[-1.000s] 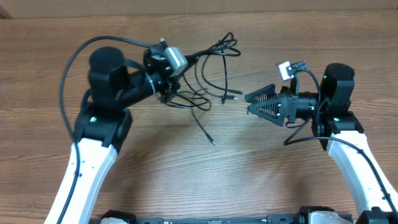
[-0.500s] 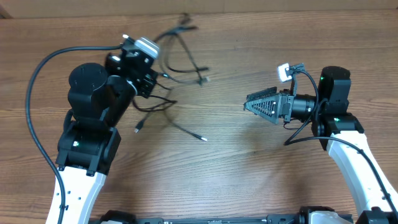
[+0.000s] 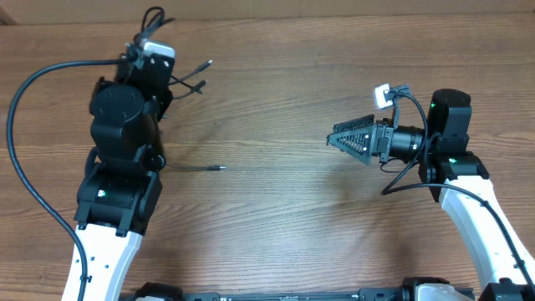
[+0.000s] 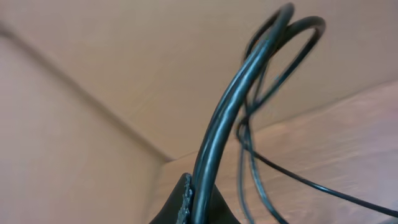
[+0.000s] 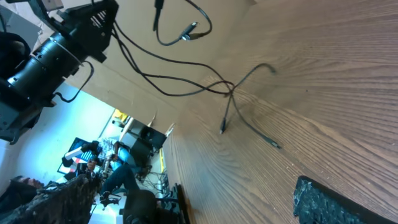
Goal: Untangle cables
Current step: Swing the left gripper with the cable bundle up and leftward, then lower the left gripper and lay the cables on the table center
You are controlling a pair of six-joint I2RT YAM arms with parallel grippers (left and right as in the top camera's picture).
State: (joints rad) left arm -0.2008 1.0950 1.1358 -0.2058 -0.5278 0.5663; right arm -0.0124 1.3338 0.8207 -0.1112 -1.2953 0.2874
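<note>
- A robotics lab: two white-and-black robot arms, the left arm (image 3: 117, 180) and the right arm (image 3: 468, 188), rise from the near edge of a wood-grain table (image 3: 276, 234).
- A plain tan board (image 3: 351, 10) closes off the table's far edge.
- Beyond the table's edge, the right wrist view opens on a brightly lit room (image 5: 81, 118), with what look like seated people (image 5: 84, 151) amid cluttered gear.

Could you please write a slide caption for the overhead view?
Left gripper grips the tangled cables at far left; right gripper sits open and empty opposite.
</note>
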